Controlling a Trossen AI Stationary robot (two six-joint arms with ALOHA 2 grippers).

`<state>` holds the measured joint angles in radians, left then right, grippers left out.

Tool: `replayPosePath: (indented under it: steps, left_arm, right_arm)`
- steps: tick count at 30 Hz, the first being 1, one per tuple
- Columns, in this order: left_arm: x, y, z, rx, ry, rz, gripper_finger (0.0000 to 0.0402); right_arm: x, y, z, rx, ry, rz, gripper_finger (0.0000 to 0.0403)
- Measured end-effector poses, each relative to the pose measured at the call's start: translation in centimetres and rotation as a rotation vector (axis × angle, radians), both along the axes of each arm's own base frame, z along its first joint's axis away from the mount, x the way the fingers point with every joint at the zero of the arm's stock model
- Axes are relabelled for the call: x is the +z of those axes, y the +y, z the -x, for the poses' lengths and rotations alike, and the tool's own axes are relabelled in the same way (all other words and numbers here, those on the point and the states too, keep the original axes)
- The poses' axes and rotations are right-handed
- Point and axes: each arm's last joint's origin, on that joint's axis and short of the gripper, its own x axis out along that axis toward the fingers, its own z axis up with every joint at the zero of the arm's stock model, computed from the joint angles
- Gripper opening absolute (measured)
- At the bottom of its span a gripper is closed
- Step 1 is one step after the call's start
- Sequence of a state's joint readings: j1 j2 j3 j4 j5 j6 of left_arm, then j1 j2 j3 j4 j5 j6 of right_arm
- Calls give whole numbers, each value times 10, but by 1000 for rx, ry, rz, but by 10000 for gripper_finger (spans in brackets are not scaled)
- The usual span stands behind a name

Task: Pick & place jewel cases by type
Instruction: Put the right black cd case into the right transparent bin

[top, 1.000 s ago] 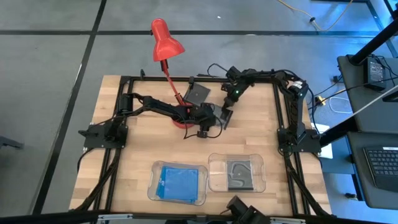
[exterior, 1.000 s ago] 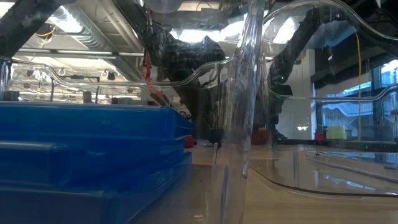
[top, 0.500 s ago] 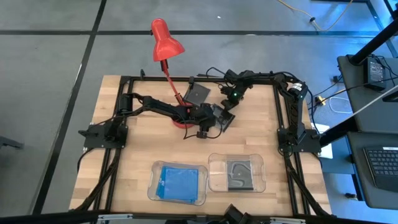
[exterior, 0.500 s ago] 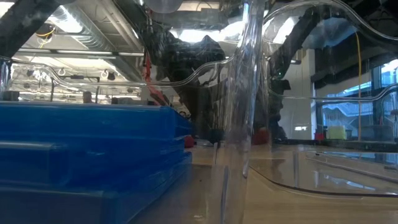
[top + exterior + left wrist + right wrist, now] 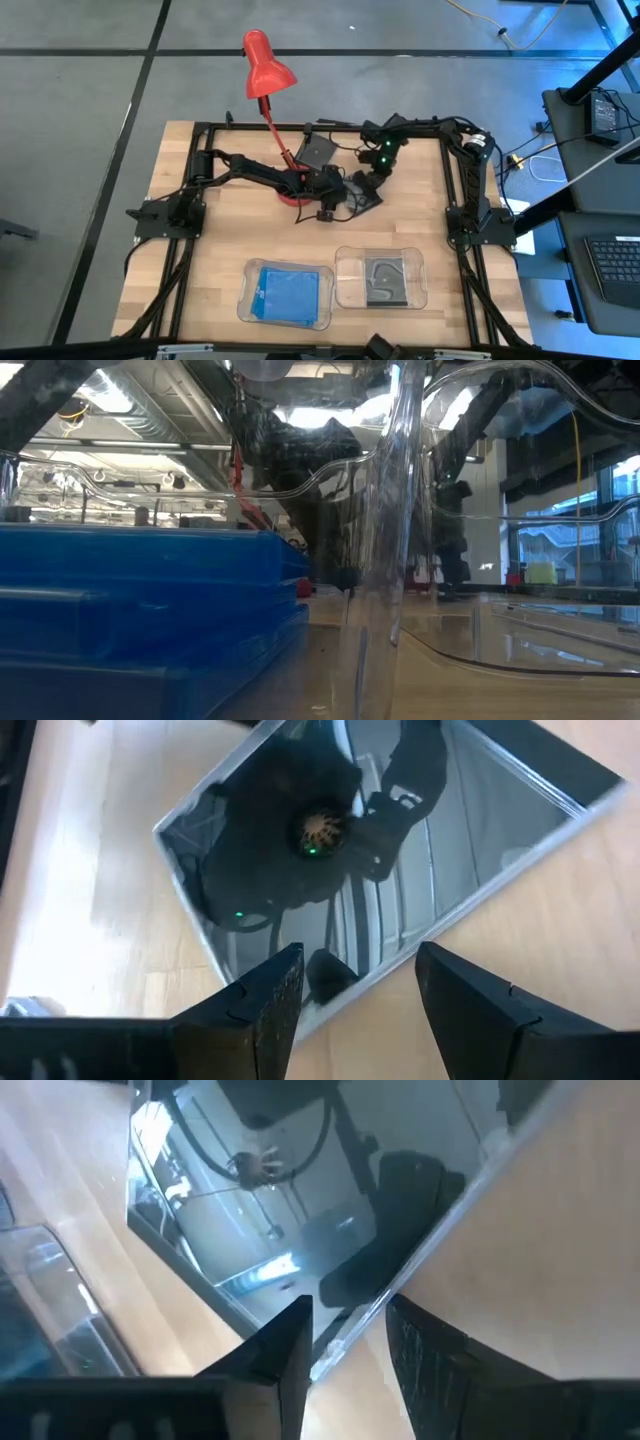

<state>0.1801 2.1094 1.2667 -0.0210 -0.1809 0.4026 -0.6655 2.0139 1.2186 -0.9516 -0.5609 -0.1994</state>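
Gripping one edge of a dark grey flat square plastic jewel case (image 5: 366,194) at the wooden counter's (image 5: 220,235) centre, the right gripper (image 5: 372,186) has its jaws narrow. At nine o'clock of it, the left gripper (image 5: 343,197) holds wide jaws astride the opposite edge.

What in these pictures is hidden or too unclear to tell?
- High view: how the left claw and right claw meet the dark grey square plastic jewel case; the arms cover it.
- Low view: the clear rounded plastic tray wall and stacked translucent blue cases block the claws.
- Right wrist view: reflections hide the glossy case's surface.
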Motion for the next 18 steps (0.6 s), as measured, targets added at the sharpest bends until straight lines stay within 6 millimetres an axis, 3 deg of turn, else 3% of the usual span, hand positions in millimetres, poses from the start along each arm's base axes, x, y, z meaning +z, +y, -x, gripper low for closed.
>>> replayPosePath:
  steps: [12, 18]
  left_arm:
    - [0, 2, 0, 31, -7, -12, 190]
    - [0, 1, 0, -110, 56, -119, 190]
  right_arm:
    - [2, 14, -11, -172, 129, -26, 133]
    - [2, 14, -10, -174, 147, -18, 133]
